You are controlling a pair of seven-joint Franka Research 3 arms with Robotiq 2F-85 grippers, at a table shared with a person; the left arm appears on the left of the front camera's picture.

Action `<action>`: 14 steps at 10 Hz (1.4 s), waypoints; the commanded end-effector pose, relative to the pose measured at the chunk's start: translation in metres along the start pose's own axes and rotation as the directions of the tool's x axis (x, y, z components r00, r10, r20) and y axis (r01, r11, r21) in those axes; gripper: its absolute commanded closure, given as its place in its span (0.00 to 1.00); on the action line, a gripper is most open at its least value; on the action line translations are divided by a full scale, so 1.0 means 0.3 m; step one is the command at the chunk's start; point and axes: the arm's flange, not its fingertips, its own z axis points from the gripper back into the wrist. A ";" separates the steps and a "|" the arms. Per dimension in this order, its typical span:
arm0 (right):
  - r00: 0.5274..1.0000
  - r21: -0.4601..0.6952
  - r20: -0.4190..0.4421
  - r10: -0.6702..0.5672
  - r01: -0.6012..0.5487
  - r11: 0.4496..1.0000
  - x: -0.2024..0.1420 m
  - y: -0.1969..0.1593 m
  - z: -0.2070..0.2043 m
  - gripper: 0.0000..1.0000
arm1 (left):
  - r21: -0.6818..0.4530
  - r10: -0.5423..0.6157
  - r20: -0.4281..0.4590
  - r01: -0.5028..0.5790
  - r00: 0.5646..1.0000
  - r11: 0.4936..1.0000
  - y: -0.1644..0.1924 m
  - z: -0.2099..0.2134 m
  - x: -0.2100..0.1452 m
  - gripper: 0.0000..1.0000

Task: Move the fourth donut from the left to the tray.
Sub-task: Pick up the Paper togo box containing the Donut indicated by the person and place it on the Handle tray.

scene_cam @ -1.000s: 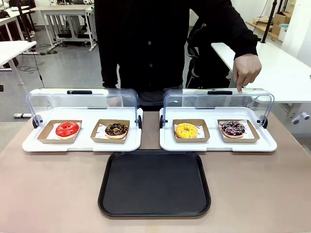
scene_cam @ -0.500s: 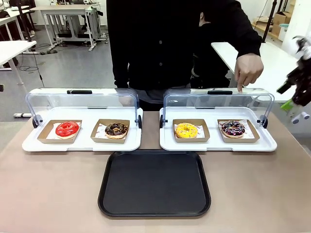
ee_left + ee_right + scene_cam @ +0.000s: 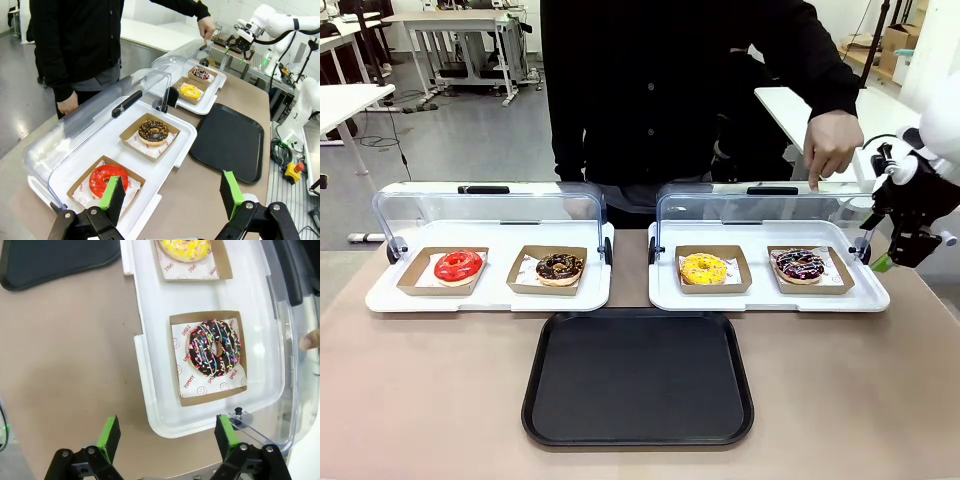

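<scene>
- Now the fourth donut point(image 3: 800, 265) sits on its cardboard holder point(image 3: 840, 285), right of centre in the front view, inside the right-hand white display tray point(image 3: 768, 297).
- The black tray point(image 3: 638, 380) lies at lower middle.
- The right gripper point(image 3: 166, 420) hangs over that display tray's corner, jaws spread, grasping nothing.
- The left gripper point(image 3: 171, 185) is likewise released.
- A person's hand point(image 3: 830, 145) touches the clear lid point(image 3: 770, 205).

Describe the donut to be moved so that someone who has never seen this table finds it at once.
Beyond the black tray stand two white display trays with clear lids; take the right display tray. The fourth donut is its outer one, farthest right, below the person's pointing hand. Its dark chocolate glaze has pink and white streaks and sprinkles; its neighbour is the yellow donut.
</scene>
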 end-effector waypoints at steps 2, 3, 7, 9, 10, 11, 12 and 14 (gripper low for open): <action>1.000 0.020 0.006 -0.009 0.009 1.000 -0.003 -0.020 0.040 0.00 | -0.011 0.002 -0.002 -0.002 1.000 1.000 -0.002 0.006 0.009 0.00; 1.000 0.020 0.006 -0.009 0.009 1.000 -0.003 -0.020 0.040 0.00 | -0.011 0.002 -0.002 -0.002 1.000 1.000 -0.002 0.006 0.009 0.00; 0.990 -0.087 -0.056 0.127 -0.132 0.987 0.014 0.012 -0.098 0.00 | -0.011 0.002 -0.002 -0.002 1.000 1.000 -0.002 0.006 0.009 0.00; 0.985 -0.103 -0.098 0.144 -0.154 0.983 0.001 0.024 -0.167 0.00 | -0.011 0.002 -0.002 -0.002 1.000 1.000 -0.002 0.006 0.009 0.00; 0.981 -0.112 -0.112 0.158 -0.171 0.979 0.000 0.026 -0.203 0.00 | -0.011 0.002 -0.002 -0.002 1.000 1.000 -0.002 0.006 0.009 0.00; 0.976 -0.131 -0.125 0.178 -0.194 0.972 -0.006 0.018 -0.234 0.00 | -0.011 0.002 -0.002 -0.002 1.000 1.000 -0.002 0.006 0.009 0.00; 0.975 -0.135 -0.124 0.186 -0.202 0.970 -0.011 0.012 -0.259 0.00 | -0.011 0.002 -0.002 -0.002 1.000 1.000 -0.002 0.006 0.009 0.00; 0.973 -0.142 -0.136 0.187 -0.206 0.968 -0.033 -0.036 -0.310 0.00 | -0.011 0.002 -0.002 -0.002 1.000 1.000 -0.002 0.006 0.009 0.00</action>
